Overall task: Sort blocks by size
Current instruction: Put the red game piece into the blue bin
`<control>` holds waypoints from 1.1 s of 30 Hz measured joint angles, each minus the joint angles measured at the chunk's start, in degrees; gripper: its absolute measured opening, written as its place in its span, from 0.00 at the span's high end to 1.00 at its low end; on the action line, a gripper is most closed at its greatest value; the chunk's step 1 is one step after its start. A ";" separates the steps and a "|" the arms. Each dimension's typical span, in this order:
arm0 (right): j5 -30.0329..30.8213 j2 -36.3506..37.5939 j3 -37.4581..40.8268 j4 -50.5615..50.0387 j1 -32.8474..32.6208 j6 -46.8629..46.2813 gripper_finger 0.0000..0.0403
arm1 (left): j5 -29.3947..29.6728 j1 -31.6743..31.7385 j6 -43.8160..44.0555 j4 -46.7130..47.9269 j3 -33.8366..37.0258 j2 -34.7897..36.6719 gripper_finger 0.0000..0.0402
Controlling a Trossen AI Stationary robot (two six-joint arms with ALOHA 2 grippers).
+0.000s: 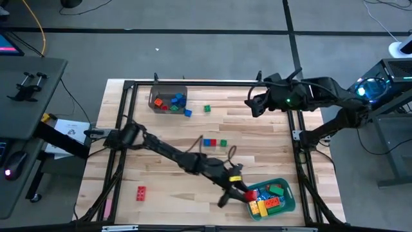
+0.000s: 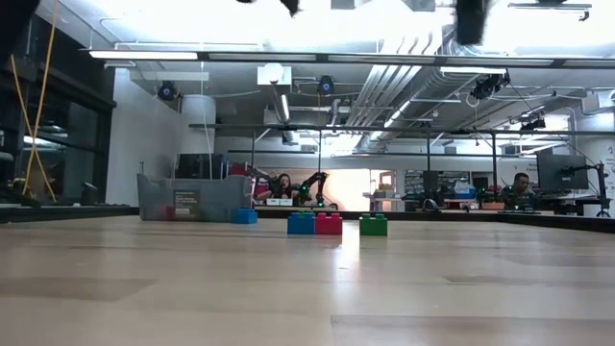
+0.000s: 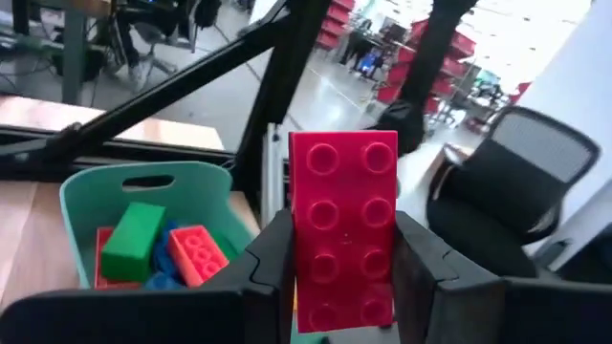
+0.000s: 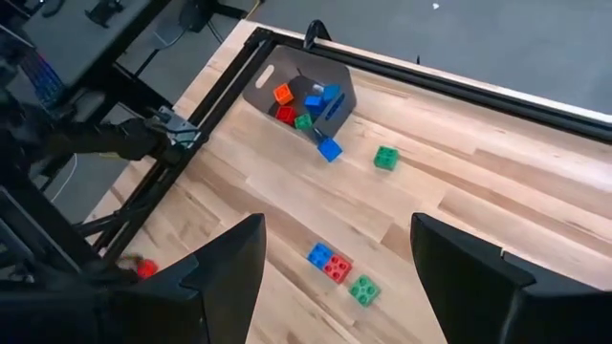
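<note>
A: Starting at the left of the table [image 1: 167,193], what is lying there?

B: A long red block [image 1: 140,192] is lying alone near the front left corner. Further back, the grey bin [image 1: 158,94] is holding several small blocks [image 1: 174,102] in red, orange, green and blue, and a small blue block [image 1: 187,113] is sitting just beside it, with a small green block [image 1: 207,108] a little further right.

A: And in the middle?

B: A blue block [image 1: 206,142], a red one [image 1: 213,142] touching it, and a green one [image 1: 223,143] just apart are sitting in a row.

A: What is the left gripper [image 3: 344,277] doing?

B: It is reaching across to the teal bin [image 1: 290,200] at the front right, its fingers [image 3: 273,268] clamping a long red studded block [image 3: 344,225] between them, at the bin's left edge. The bin is holding green, blue, orange, yellow and red blocks [image 1: 269,196].

A: And the right gripper [image 4: 335,263]?

B: It is hovering over the back right of the table, its fingers [image 4: 229,263] standing apart and holding nothing.
</note>
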State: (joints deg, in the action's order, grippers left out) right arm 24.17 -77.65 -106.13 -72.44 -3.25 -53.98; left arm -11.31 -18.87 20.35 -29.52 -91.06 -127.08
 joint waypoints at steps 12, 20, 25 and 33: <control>1.13 -0.04 0.00 0.39 -0.19 0.29 0.37 | 3.52 0.15 -3.86 4.06 -7.68 -10.52 0.43; 1.11 -0.04 0.00 0.44 -0.19 2.57 0.37 | -6.59 4.22 -0.19 24.53 -7.68 -1.02 0.27; 1.21 -0.07 0.00 0.48 -0.19 4.55 0.37 | -7.42 7.26 -10.26 52.24 -5.14 11.02 0.27; 1.26 -0.07 0.00 0.46 -0.19 7.66 0.37 | 6.78 3.12 4.54 49.06 25.53 37.54 0.27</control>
State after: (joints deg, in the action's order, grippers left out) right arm 25.42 -77.71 -106.13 -71.99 -3.44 -46.32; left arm -4.53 -15.76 24.89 19.55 -65.53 -89.54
